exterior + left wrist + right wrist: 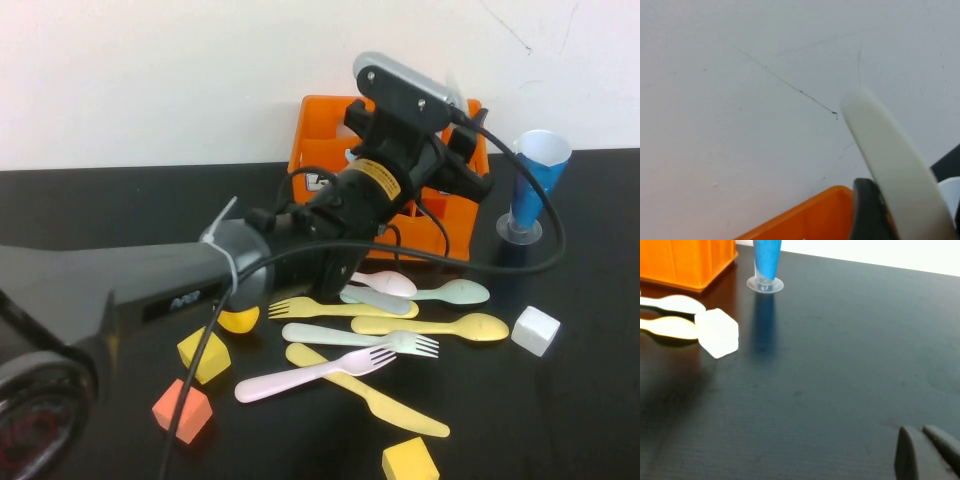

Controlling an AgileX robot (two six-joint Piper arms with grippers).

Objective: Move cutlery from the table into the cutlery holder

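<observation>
My left gripper (462, 160) hangs over the orange cutlery holder (325, 130) at the back of the table. It is partly open around a whitish piece of cutlery (890, 160), which stands up against the wall beside a dark finger (867, 210) and the holder's rim (810, 215). Loose cutlery lies in front of the holder: a pink spoon (385, 283), a mint spoon (455, 292), a yellow fork (335, 307), a yellow spoon (440, 326), a mint fork (365, 338), a pink fork (315, 372) and a yellow knife (370, 392). My right gripper (922, 452) is shut and empty, low over bare table at the right.
A blue cone cup (535, 175) stands right of the holder. A white foam cube (535, 330) lies right of the spoons. A yellow cube (204, 355), an orange cube (182, 410) and a yellow cube (410, 462) lie at the front. A yellow duck toy (238, 320) lies under the left arm.
</observation>
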